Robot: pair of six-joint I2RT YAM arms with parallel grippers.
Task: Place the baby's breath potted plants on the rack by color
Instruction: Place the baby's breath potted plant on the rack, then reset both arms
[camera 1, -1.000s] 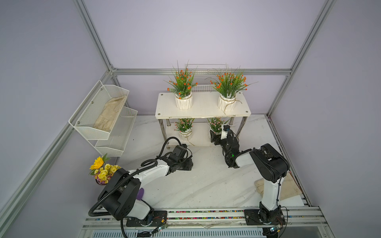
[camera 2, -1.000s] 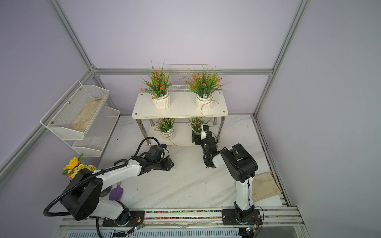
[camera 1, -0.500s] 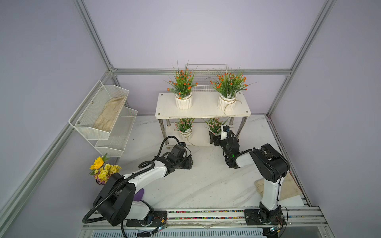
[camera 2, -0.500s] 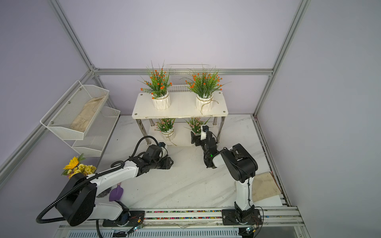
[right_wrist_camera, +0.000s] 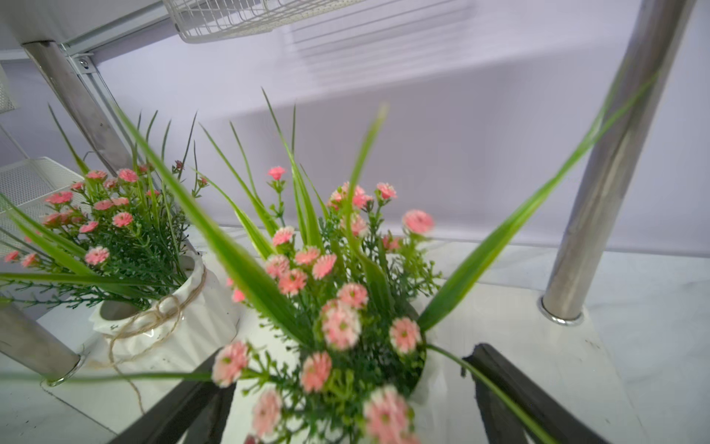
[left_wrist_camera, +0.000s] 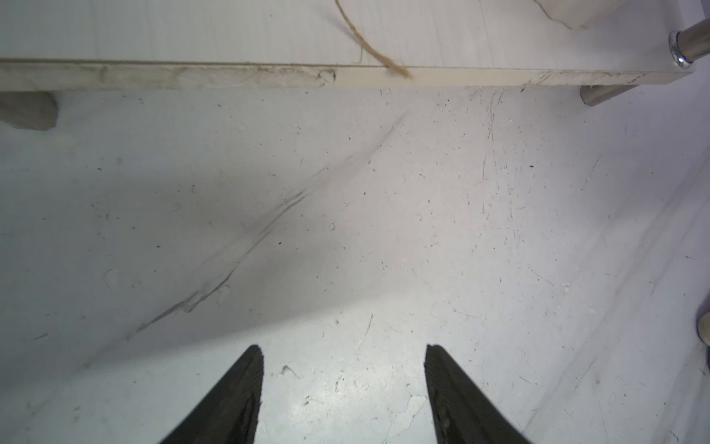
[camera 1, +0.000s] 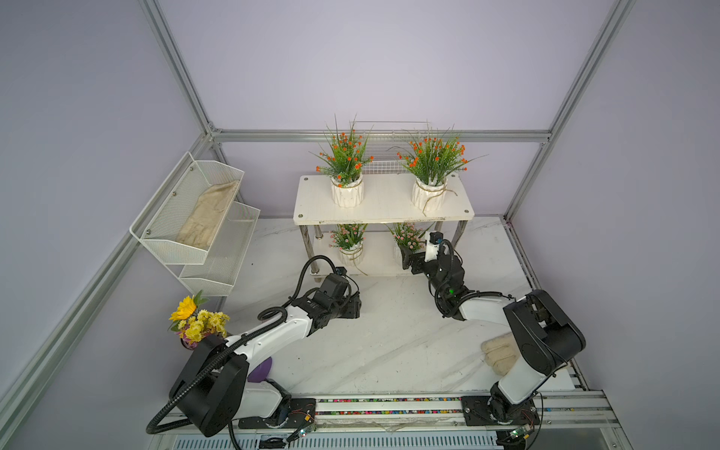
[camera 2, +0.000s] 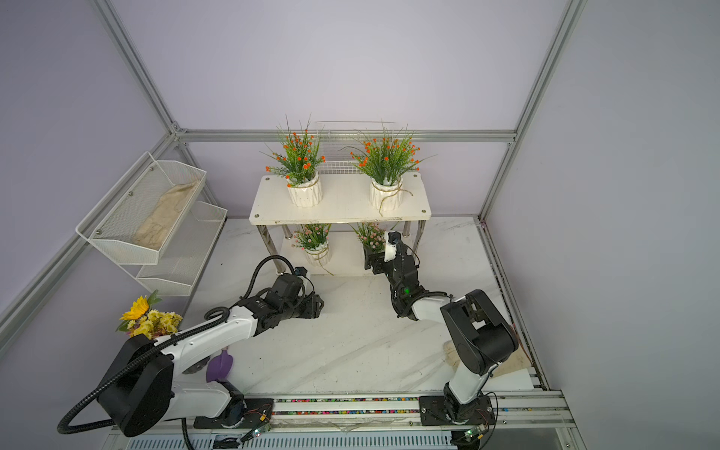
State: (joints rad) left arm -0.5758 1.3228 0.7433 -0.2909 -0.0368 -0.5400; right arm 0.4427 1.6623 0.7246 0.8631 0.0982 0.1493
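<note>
Standing on the rack (camera 1: 383,212) at the back of the counter (camera 1: 389,343), all four baby's breath potted plants are grouped by bloom colour. Both top views show the orange pair on the upper shelf board. The left orange plant (camera 1: 346,183) is toward the left arm's side and the right orange plant (camera 1: 429,187) toward the right arm's side. Each stands upright in a white ribbed pot, and the two are well apart. On the lower shelf sit the left pink plant (camera 1: 350,249) and the right pink plant (camera 1: 408,237), both partly hidden by the board above.

The right end effector (camera 1: 410,262) reaches in at the lower shelf, at the right pink plant's pot. In the right wrist view its black fingers (right_wrist_camera: 511,388) stand wide apart on either side of that pot. As far as the blooms let one see, they are not pressed against it. The left pink plant stands just beside it, twine tied round its pot.

The left end effector (camera 1: 352,307) hangs low over bare counter in front of the rack, apart from every pot. Its wrist view shows the two fingertips (left_wrist_camera: 249,369) spread with nothing between them. A strand of twine (left_wrist_camera: 369,42) trails over the lower shelf's front edge.

White mesh bins (camera 1: 195,233) hang at the left wall. A sunflower bouquet (camera 1: 198,319) stands near the left arm's base.
</note>
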